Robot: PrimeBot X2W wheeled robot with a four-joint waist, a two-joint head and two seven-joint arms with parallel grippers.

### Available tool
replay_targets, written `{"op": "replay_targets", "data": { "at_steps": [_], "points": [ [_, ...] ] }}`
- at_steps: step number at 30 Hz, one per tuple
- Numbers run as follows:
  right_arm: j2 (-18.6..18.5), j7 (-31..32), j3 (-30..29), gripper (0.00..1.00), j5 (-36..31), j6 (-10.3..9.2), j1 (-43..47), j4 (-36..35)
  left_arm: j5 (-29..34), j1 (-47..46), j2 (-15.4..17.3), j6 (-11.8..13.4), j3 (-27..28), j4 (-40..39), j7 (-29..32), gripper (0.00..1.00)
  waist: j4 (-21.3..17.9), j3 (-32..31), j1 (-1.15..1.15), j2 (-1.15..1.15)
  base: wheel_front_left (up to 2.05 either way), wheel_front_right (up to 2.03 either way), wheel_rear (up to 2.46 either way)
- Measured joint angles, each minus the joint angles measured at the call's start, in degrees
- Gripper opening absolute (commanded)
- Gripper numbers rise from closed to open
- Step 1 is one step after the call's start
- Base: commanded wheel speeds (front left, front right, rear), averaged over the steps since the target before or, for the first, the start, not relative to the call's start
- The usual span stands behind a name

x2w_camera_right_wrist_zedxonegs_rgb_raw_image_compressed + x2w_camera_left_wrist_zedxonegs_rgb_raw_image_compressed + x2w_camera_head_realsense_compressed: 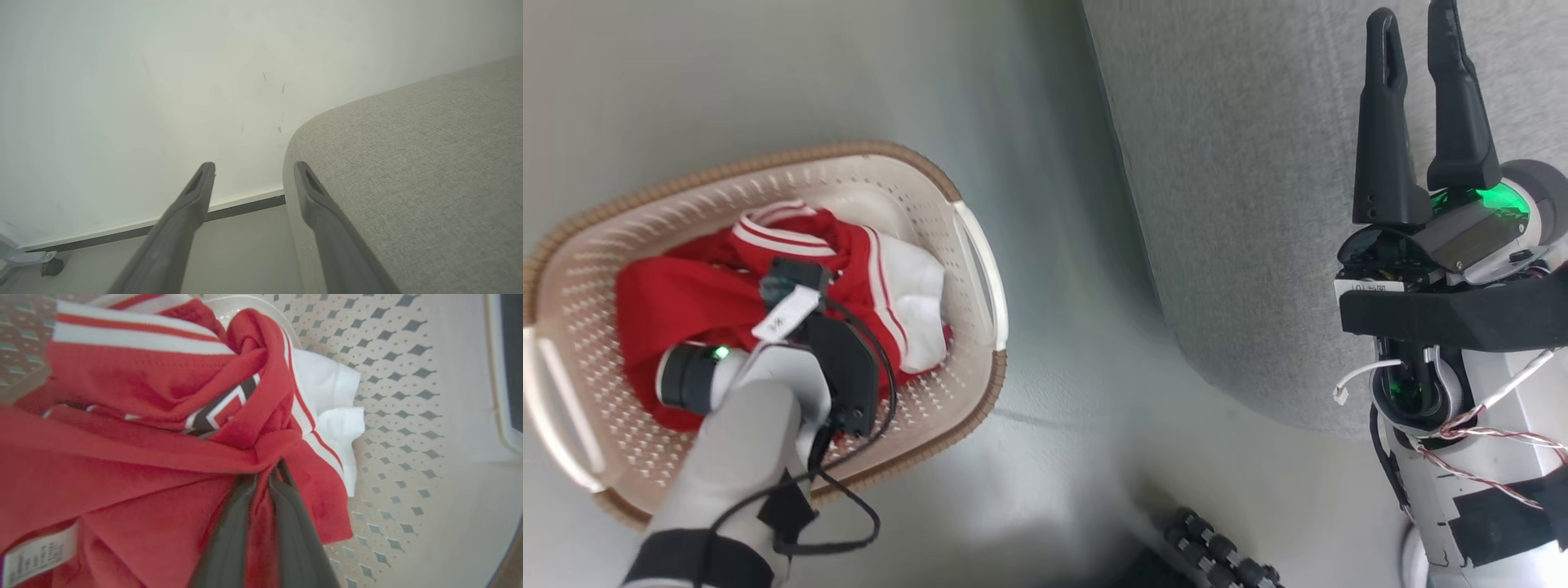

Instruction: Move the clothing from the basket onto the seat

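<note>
The red clothing [686,298] with white panels and stripes lies bunched in the cream basket [939,245] on the floor at the left. My left arm reaches down into the basket. In the left wrist view my left gripper [267,473] is shut on a fold of the red clothing [143,457], its fingers [233,535] buried in the fabric; a white label [39,555] shows at the lower left. The grey seat [1258,204] fills the upper right. My right gripper [1417,33] hangs open above the seat [429,171], holding nothing.
The basket has a brown rim [768,159] and white side handles [984,261]. Grey floor [1062,441] separates the basket from the seat. The robot's dark wheeled base [1217,555] sits at the bottom. A white wall with a baseboard [241,204] and a caster [51,267] lie ahead of the right wrist.
</note>
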Motion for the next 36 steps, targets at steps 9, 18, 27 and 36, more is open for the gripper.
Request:
{"op": "replay_targets", "data": {
  "at_steps": [9,18,27,36],
  "points": [
    [-0.4,0.0,-1.4,1.00,0.1,0.00,0.1,2.4,-0.4,1.7,-0.9,-1.4,-0.5,-1.4,-6.2,0.00,2.3,-6.3,0.00,0.00,0.00,0.00,0.00],
    [-0.9,0.0,-3.1,1.00,0.6,0.00,1.8,4.4,-1.3,4.1,-1.6,-2.2,-0.8,-3.1,-12.1,0.00,5.2,-12.3,0.00,0.00,0.00,0.00,0.00],
    [-1.5,0.0,-4.0,1.00,0.6,0.00,4.6,6.6,-3.3,8.1,-2.1,-2.6,-2.2,-6.0,-18.0,0.00,9.4,-20.1,-0.01,0.00,0.00,0.00,0.00],
    [-1.9,0.0,-4.5,1.00,1.1,0.00,9.0,9.1,-6.6,13.1,-2.4,-2.7,-4.8,-12.4,-19.6,0.00,13.5,-28.1,-0.01,0.00,0.00,0.00,0.00]
  ]
}}
